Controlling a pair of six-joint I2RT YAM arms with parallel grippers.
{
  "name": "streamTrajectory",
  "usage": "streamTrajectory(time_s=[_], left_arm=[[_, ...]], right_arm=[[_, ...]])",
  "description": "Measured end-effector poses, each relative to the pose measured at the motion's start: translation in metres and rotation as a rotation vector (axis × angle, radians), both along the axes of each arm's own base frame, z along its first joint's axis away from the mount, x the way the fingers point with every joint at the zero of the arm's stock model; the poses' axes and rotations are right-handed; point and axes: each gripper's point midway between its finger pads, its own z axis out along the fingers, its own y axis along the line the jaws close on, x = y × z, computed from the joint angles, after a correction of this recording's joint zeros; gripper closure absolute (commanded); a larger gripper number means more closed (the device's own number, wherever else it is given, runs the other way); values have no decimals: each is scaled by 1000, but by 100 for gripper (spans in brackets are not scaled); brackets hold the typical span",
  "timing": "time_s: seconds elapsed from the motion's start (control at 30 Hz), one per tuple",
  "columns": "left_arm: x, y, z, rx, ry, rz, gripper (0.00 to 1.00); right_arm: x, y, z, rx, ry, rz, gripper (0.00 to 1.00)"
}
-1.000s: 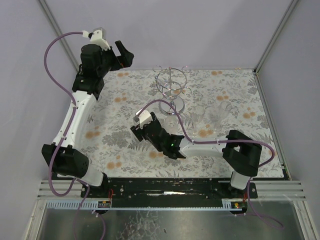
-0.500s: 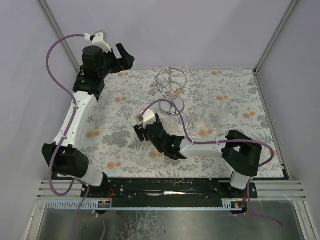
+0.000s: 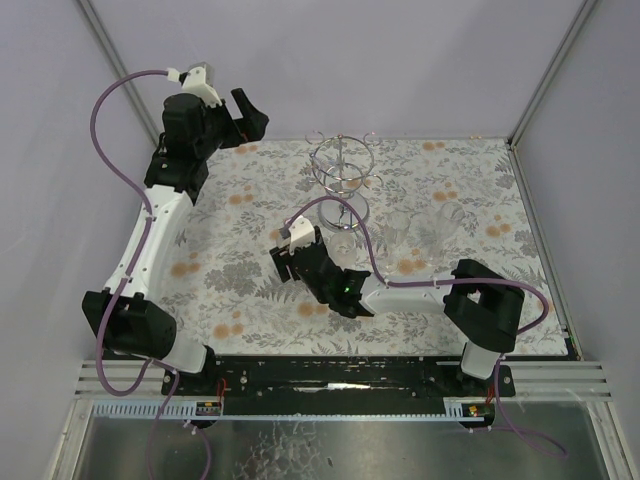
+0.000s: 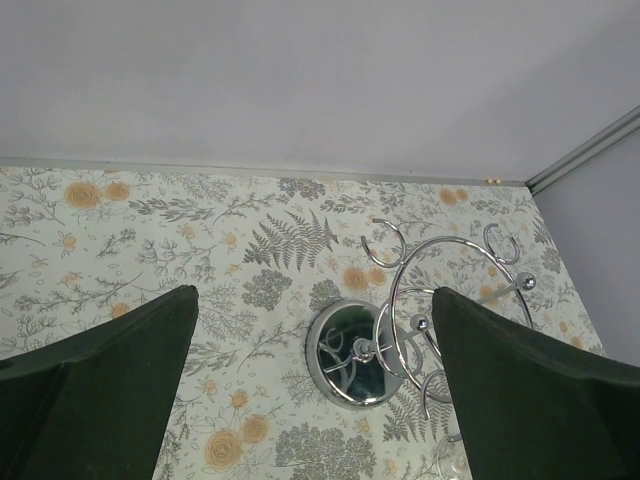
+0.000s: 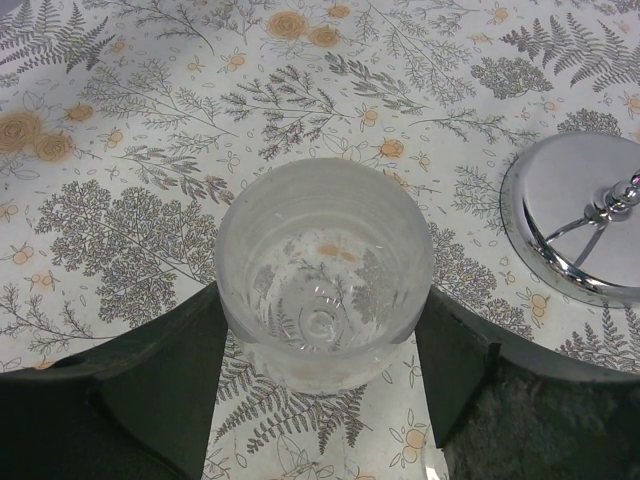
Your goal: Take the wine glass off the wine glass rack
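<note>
Left gripper, fingers spread wide, hovers above the table's far-left corner. We see the right gripper pinching the wine glass upright, just left of the rack's base. Three more glasses stand right of it.

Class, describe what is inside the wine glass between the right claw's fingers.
Nothing is in the wine glass: through its clear bowl you see its stem base and the flowered tablecloth. Whether its foot touches the cloth is hidden.
</note>
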Motion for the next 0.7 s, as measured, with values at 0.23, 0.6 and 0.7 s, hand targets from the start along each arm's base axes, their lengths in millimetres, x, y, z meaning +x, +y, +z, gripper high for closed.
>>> streamTrajectory(time_s=[0.23,0.6,0.7], left_arm=[[-1,-1,-6,-1,12,-9,0],[-1,-1,-23,4,48,-9,0],[-1,-1,-24,3,50,-9,0]], right_arm=[[-2,-2,-6,-10,21,1,4],[-12,-4,1,-25,56,43,1],[-13,0,23,9,47,59,1]])
